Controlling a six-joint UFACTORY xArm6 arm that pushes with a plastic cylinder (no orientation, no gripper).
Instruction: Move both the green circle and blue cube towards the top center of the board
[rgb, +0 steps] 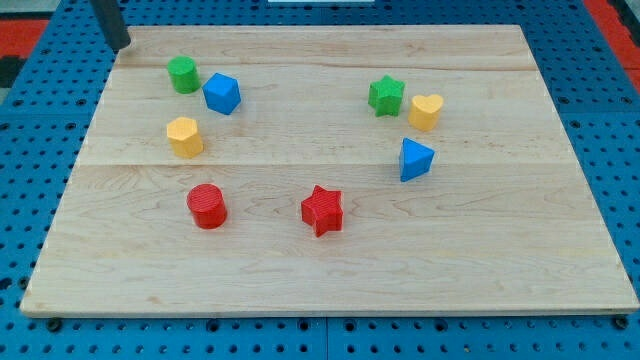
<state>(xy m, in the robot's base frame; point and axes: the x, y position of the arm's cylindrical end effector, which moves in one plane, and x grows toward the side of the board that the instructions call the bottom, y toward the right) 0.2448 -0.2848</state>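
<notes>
At the far left of the board (300, 280), the green circle (183, 75) and the blue cube (222, 94) are sitting just beside each other, the circle slightly farther and to the left, with only a sliver of wood showing between them. My tip (122, 46) is resting at the board's far-left corner, to the left of and beyond the circle, near it but touching no block; being a bare rod, it is holding nothing and has no jaws to open or close. Nearer, a yellow block (184, 136) is lying just below the pair, with a red cylinder (207, 206) and a red star (322, 210) nearer still. On the right, a green star (386, 95), a yellow heart (426, 111) and a blue wedge (415, 159) are forming a loose cluster well apart from the task blocks. Both task blocks are appearing small, rigid and light, likely plastic, so they should be sliding readily on the smooth wood. The circle is likely to be rolling off a glancing contact, so its left face should be met squarely. The cube is likely to be twisting if struck near a corner, so pushing on the middle of its left side seems best.
</notes>
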